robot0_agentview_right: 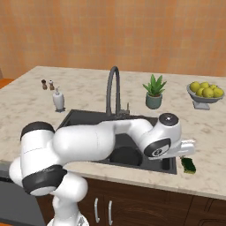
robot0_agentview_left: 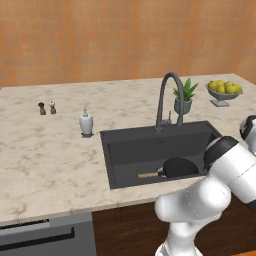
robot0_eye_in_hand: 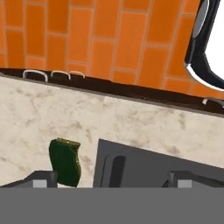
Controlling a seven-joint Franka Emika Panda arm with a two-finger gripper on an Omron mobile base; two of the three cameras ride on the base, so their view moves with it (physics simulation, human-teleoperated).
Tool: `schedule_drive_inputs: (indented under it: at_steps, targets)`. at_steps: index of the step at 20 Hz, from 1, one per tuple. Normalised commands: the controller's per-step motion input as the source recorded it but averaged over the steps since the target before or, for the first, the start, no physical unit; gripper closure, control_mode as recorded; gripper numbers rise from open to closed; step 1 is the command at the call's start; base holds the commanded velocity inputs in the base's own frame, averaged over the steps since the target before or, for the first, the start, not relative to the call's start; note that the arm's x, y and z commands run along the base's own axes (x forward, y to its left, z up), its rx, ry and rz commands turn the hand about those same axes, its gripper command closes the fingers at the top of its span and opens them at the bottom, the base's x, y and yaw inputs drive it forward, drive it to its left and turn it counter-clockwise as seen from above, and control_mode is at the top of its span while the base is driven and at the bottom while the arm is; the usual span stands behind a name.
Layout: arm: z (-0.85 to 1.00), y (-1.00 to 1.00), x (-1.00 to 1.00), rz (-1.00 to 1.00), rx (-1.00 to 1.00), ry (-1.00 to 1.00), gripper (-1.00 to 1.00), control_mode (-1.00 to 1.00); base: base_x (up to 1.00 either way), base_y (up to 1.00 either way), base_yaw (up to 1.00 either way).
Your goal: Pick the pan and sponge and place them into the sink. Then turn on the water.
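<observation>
Pan [robot0_agentview_left: 180,167] already sits in the sink [robot0_agentview_left: 125,150]; our jaws are wide open, empty, sponge [robot0_eye_in_hand: 65,162] just beside one fingertip, so we need to centre over it.

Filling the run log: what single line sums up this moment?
pan: in sink | sponge: on counter | gripper: open, above sponge

Bare counter [robot0_agentview_right: 207,176] surrounds sponge [robot0_agentview_right: 189,164] beside sink [robot0_agentview_right: 170,167].
</observation>
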Motion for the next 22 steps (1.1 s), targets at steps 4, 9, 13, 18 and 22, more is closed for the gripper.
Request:
schedule_drive_inputs:
  at_steps: [4, 9, 13, 18, 22]
  targets:
    - [-0.19, -0.5, 0.27, 0.0, 0.0, 0.0, -1.0, -1.0, 0.0, 0.0, 0.0]
    - [-0.24, -0.41, 0.21, 0.0, 0.0, 0.0, -1.0, -1.0, 0.0, 0.0, 0.0]
    - [-0.27, -0.34, 0.18, 0.0, 0.0, 0.0, -1.0, -1.0, 0.0, 0.0, 0.0]
    - [-0.29, -0.27, 0.2, 0.0, 0.01, 0.0, -1.0, -1.0, 0.0, 0.0, 0.0]
    - [-0.32, -0.23, 0.24, 0.0, 0.03, 0.0, -1.0, -1.0, 0.0, 0.0, 0.0]
